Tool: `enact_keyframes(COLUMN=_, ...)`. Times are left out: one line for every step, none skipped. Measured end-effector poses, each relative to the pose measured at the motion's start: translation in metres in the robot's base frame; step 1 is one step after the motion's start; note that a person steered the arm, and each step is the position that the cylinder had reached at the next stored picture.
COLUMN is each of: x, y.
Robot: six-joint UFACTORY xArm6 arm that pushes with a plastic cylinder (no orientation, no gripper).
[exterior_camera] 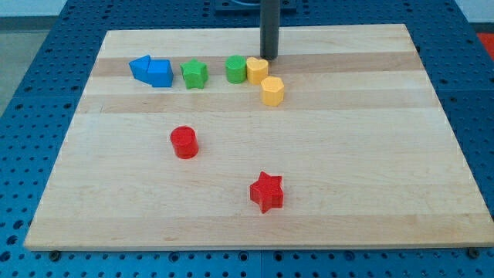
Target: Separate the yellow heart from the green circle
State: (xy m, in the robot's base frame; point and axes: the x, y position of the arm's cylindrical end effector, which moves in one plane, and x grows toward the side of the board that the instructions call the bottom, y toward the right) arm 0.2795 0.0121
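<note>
The yellow heart sits near the view's top, touching the right side of the green circle. My tip stands just above and slightly right of the yellow heart, very close to its upper edge. A yellow hexagon lies just below and right of the heart.
A green star lies left of the green circle. Two blue blocks sit together further left. A red cylinder lies at mid-left and a red star below the centre. The wooden board ends on blue pegboard.
</note>
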Motion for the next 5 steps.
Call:
enact_keyframes(x=0.012, y=-0.016)
enact_keyframes(x=0.030, y=-0.017)
enact_keyframes(x=0.054, y=-0.017)
enact_keyframes(x=0.084, y=-0.015)
enact_keyframes(x=0.110, y=-0.015)
